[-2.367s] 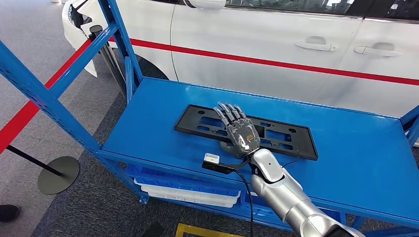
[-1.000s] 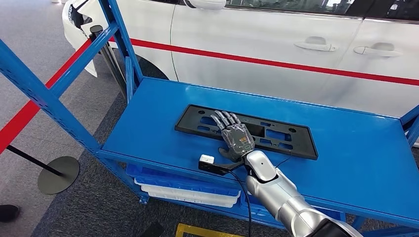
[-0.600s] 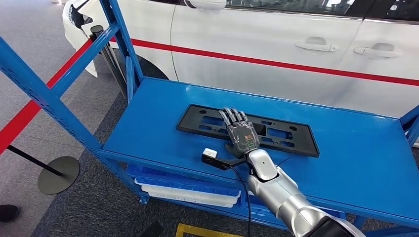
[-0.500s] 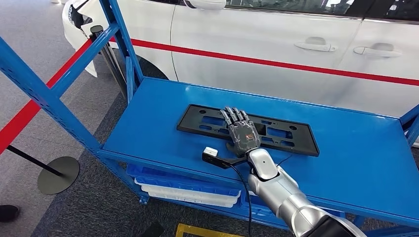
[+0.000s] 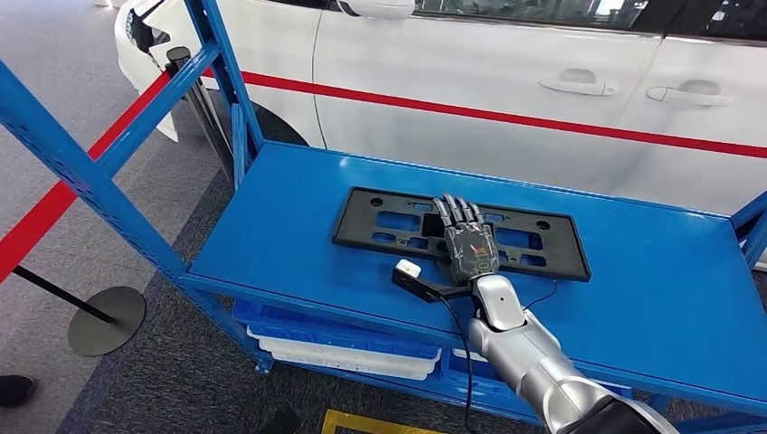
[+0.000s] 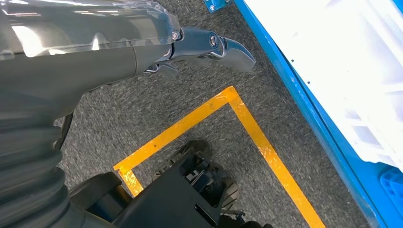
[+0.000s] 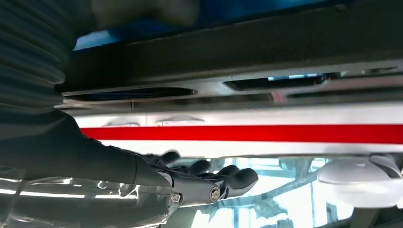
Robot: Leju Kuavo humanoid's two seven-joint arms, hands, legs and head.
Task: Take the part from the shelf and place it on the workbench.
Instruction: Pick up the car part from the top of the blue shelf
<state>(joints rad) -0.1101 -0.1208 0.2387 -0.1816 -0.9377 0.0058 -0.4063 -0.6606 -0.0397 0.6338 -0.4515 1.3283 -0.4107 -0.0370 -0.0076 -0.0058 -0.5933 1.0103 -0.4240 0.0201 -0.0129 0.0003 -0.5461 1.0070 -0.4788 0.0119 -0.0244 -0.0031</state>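
White car (image 5: 506,81) with a red barrier belt in front of it stands behind the blue shelf (image 5: 298,226). Black flat part (image 5: 380,231), long and slotted, lies on the shelf's top surface, roughly centred. Right hand (image 5: 468,242) rests across the part's middle, fingers extended over it; whether it grips the part cannot be told. Left hand (image 6: 142,52) hangs over grey carpet with yellow floor tape (image 6: 199,118), fingers open and nearly straight, holding nothing. Small white-tipped wrist camera (image 5: 409,270) sits just beside the right wrist.
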